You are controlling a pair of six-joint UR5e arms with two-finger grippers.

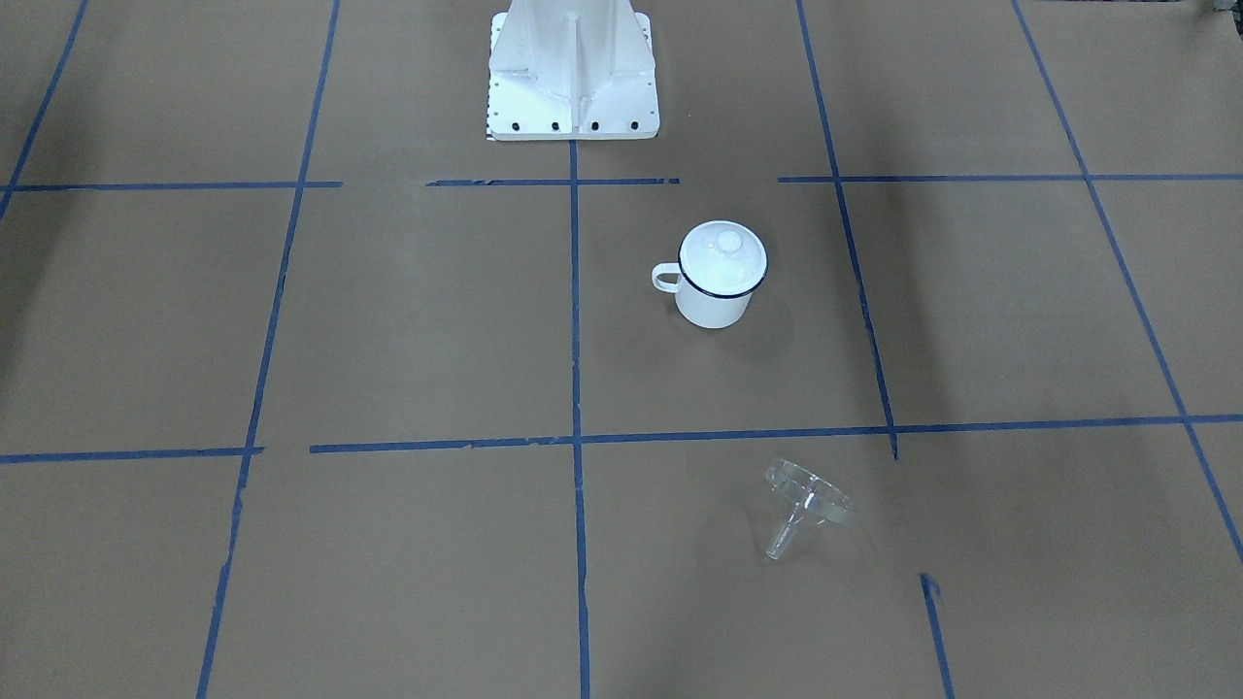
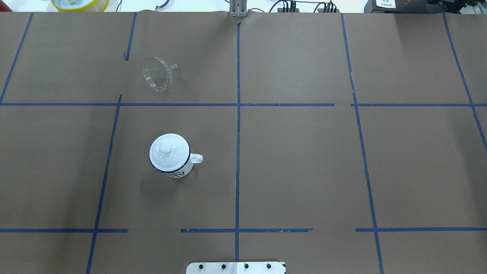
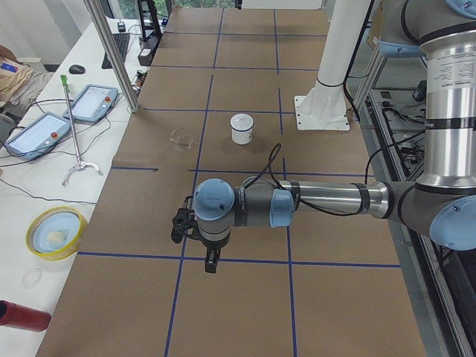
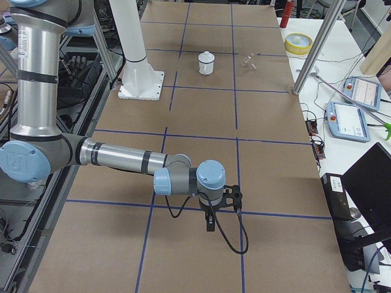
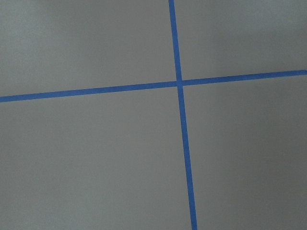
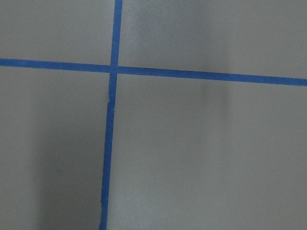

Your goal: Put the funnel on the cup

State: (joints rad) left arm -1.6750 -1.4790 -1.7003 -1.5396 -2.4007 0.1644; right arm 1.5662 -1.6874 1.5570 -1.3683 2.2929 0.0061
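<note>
The clear funnel (image 1: 806,500) lies on its side on the brown paper, spout pointing away from the robot; it also shows in the overhead view (image 2: 157,73). The white cup (image 1: 714,301) with a dark blue rim stands upright nearer the robot base, handle toward the table's middle, with a white knobbed lid (image 2: 168,151) resting on it. My left gripper (image 3: 211,262) hangs over the table's left end, far from both, and shows only in the left side view. My right gripper (image 4: 211,223) hangs over the right end. I cannot tell whether either is open or shut.
The white robot base (image 1: 573,68) stands at the table's near edge. Blue tape lines grid the paper. Beyond the far edge are a yellow dish (image 3: 53,232), teach pendants (image 3: 36,134), a metal post (image 3: 111,56) and a red bottle (image 3: 22,315).
</note>
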